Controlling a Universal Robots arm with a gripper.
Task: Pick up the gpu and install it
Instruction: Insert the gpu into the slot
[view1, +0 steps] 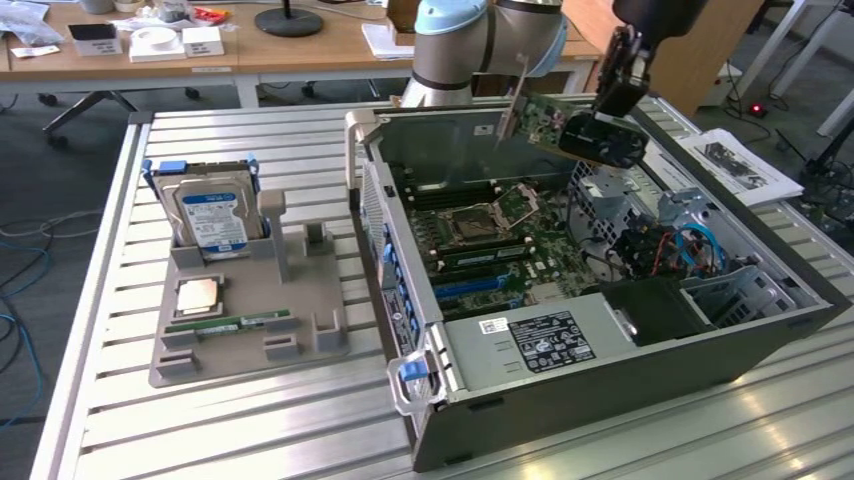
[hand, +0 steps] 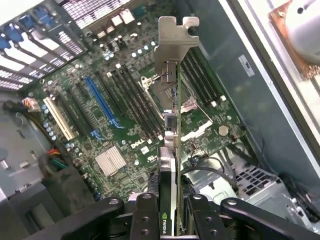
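The gpu (view1: 550, 122) hangs in the air above the open computer case (view1: 747, 335), a green board with a silver end bracket (view1: 510, 118) pointing toward the exterior view's left. My gripper (view1: 597, 128) is shut on the card's end away from the bracket. In the wrist view the gpu (hand: 170, 165) runs edge-on between my two fingers (hand: 146, 220), its silver bracket (hand: 172, 47) far from me, over the green motherboard (hand: 115, 115) with its blue slot (hand: 102, 102) and white slot (hand: 62, 120).
A grey holder tray (view1: 254, 320) on the slatted table at the exterior view's left carries a silver hard drive with blue label (view1: 214, 220), a memory stick (view1: 230, 326) and a CPU chip (view1: 198, 296). Cables (view1: 667, 250) and a power supply (view1: 547, 340) sit inside the case.
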